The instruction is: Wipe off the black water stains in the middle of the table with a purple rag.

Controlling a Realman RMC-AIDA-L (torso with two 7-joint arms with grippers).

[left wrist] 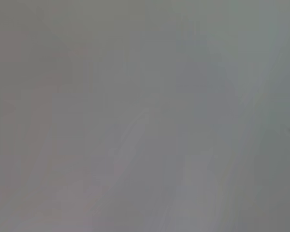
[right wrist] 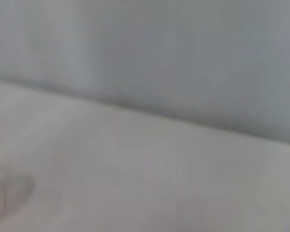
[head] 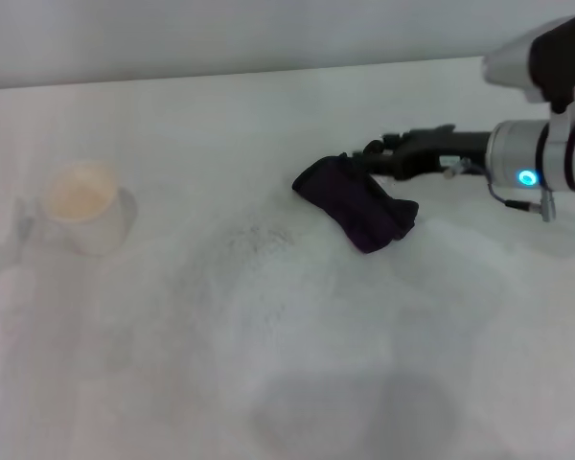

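Observation:
The purple rag (head: 356, 203) lies crumpled right of the middle of the white table (head: 172, 383). My right gripper (head: 362, 161) reaches in from the right and is letting go of the rag's far upper edge, with the rag drooping from it down to the tabletop. No dark teardrop stain shows in any view; only faint grey speckles (head: 257, 238) lie just left of the rag. My left gripper is out of view, and its wrist view shows only a blurred grey surface.
A white paper cup (head: 81, 206) stands at the left of the table. The table's far edge (head: 268, 69) meets a pale wall. The right wrist view shows bare tabletop (right wrist: 145, 183), wall and part of the cup at the lower left.

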